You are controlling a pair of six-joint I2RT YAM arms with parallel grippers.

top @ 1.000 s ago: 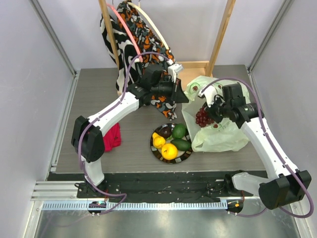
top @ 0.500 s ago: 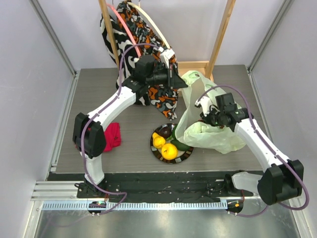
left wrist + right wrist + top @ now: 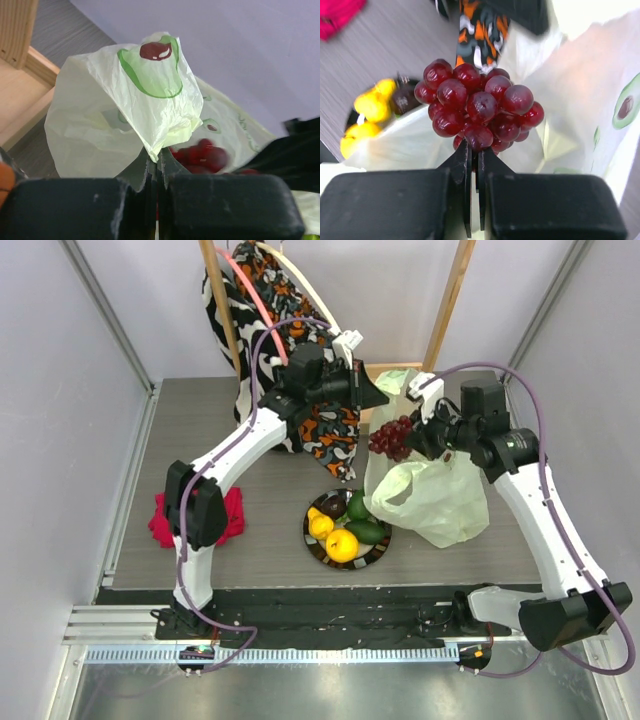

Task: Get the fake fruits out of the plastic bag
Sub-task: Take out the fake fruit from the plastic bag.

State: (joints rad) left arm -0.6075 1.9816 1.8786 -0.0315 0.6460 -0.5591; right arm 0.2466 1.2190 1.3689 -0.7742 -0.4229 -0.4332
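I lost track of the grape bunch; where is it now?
Right of centre in the top view, the grape bunch is pinched in the right tool, above the plastic bag, beside the left tool.

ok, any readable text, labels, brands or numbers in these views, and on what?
No legible text in any view.
The plastic bag carries avocado pictures, no words.
Faint green marks sit near the bag's far side, too blurred to read.
The patterned cloth bag shows a pattern only, no lettering.
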